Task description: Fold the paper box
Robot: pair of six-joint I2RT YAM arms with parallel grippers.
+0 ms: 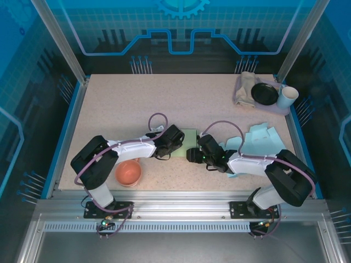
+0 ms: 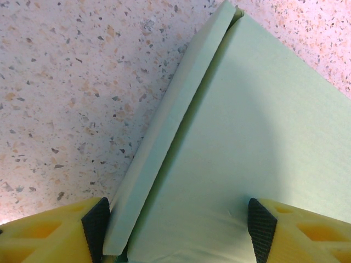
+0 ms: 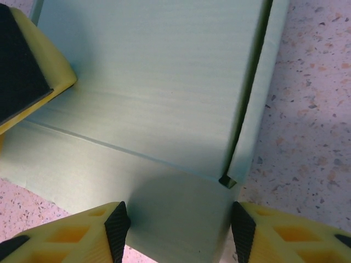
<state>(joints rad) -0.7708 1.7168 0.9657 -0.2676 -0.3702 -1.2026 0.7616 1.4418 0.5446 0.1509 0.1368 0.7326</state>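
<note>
Table (image 1: pixel 120 109), speckled pink top, contents:

- Tray (image 1: pixel 285 110), far right corner: holds a crumpled cloth (image 1: pixel 245 85), a black round dish (image 1: pixel 265 93) and a white cup (image 1: pixel 287 97), upright.
- Bowl (image 1: pixel 128 172), orange-pink, near left, just beside the left arm's forearm.
- Green paper box (image 1: pixel 190 136), centre of the table, lying low between the two grippers; one long side flap (image 2: pixel 164 137) stands up at a tilt along its edge.
- Pale blue cardboard sheets (image 1: pixel 258 141), flat, right of centre, partly under the right arm.

Arms:

- Left arm: stretched low towards the right, left gripper (image 1: pixel 178 142) at the box's left edge. In the wrist view the left gripper (image 2: pixel 178 230) is spread, one pad (image 2: pixel 96 227) against the raised flap, the other resting over the flat panel; whether it presses is not clear.
- Right arm: stretched low towards the left, right gripper (image 1: pixel 191 155) at the box's near edge. The right gripper (image 3: pixel 180 227) is spread, fingers astride the box's near corner panel.
</note>
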